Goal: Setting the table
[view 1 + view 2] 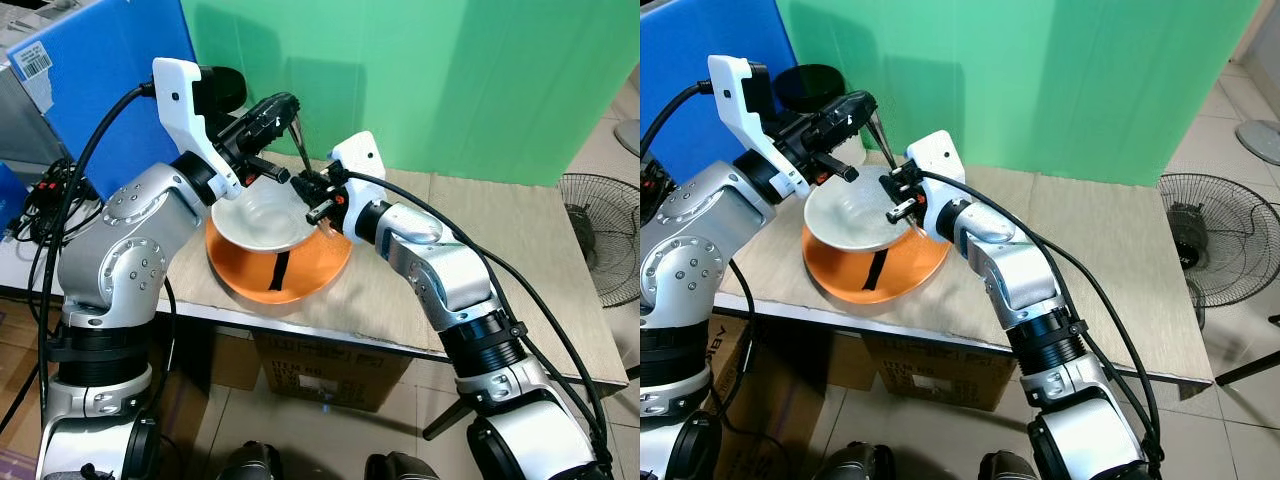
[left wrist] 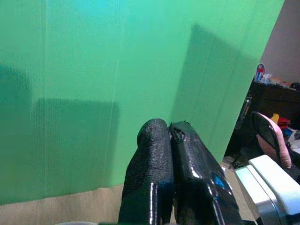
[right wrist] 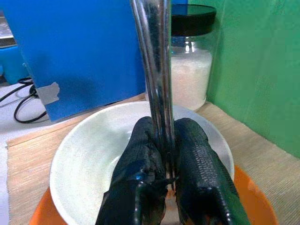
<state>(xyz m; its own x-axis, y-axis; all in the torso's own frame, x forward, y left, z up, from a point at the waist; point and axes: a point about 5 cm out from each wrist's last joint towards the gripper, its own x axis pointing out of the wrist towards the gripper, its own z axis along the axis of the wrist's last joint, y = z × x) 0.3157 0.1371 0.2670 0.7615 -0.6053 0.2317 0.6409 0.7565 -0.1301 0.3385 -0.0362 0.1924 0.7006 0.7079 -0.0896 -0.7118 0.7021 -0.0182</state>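
Observation:
A white bowl (image 1: 262, 222) rests inside a wider orange bowl (image 1: 300, 275) near the left front of the wooden table (image 1: 480, 260). My right gripper (image 1: 318, 195) hovers at the white bowl's right rim, shut on a thin metal utensil (image 3: 157, 70) that stands upright above the bowl. The utensil's upper end (image 1: 300, 140) reaches my left gripper (image 1: 290, 105), which is above the bowl with its fingers (image 2: 154, 154) pressed together. Whether the left gripper touches the utensil I cannot tell. A black strip (image 1: 278, 270) lies on the orange bowl's front wall.
A glass jar (image 3: 192, 70) of white grains with a black lid stands behind the bowls, beside a blue board (image 1: 100, 80). A green screen (image 1: 450, 80) backs the table. A cardboard box (image 1: 330, 370) sits under the table, and a floor fan (image 1: 600, 235) is to the right.

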